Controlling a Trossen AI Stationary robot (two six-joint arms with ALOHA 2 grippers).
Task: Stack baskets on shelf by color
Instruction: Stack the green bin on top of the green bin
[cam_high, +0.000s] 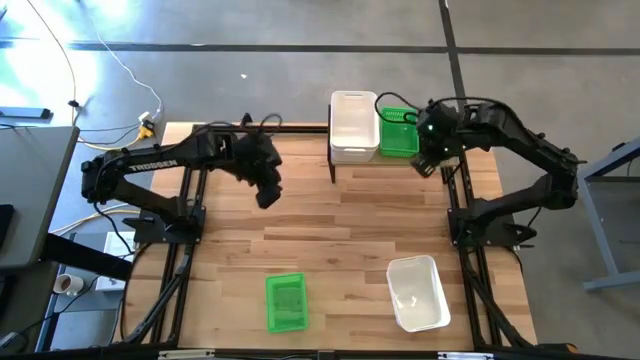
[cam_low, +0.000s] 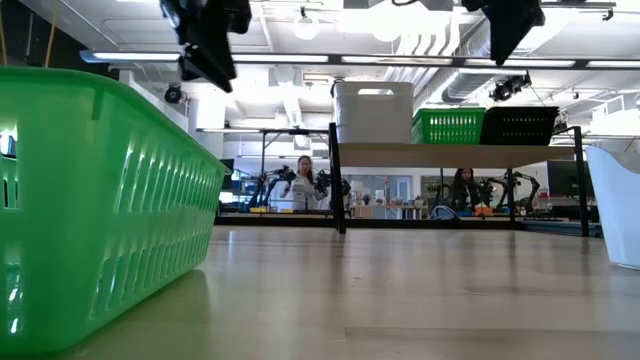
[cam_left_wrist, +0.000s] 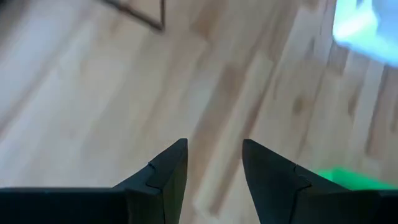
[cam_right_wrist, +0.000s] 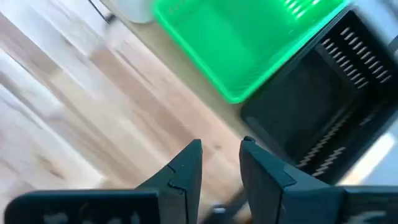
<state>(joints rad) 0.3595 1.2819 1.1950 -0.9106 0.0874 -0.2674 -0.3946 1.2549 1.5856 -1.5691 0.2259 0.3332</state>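
Observation:
The shelf (cam_low: 450, 155) stands at the table's far edge. On it, side by side, are a white basket (cam_high: 353, 127), a green basket (cam_high: 398, 132) and a black basket (cam_low: 518, 125). Another green basket (cam_high: 285, 302) and another white basket (cam_high: 417, 292) rest on their bottoms on the table near its near edge. My left gripper (cam_high: 268, 192) hangs open and empty over the table's middle left. My right gripper (cam_high: 428, 160) hovers just in front of the shelf's right end, above the green basket (cam_right_wrist: 249, 37) and black basket (cam_right_wrist: 317, 106), narrowly open and empty.
Bare wood lies between the shelf and the two near baskets. The near green basket (cam_low: 100, 200) fills the low view's left side, and the near white basket (cam_low: 620, 205) shows at its right edge. People sit at desks in the room beyond the table.

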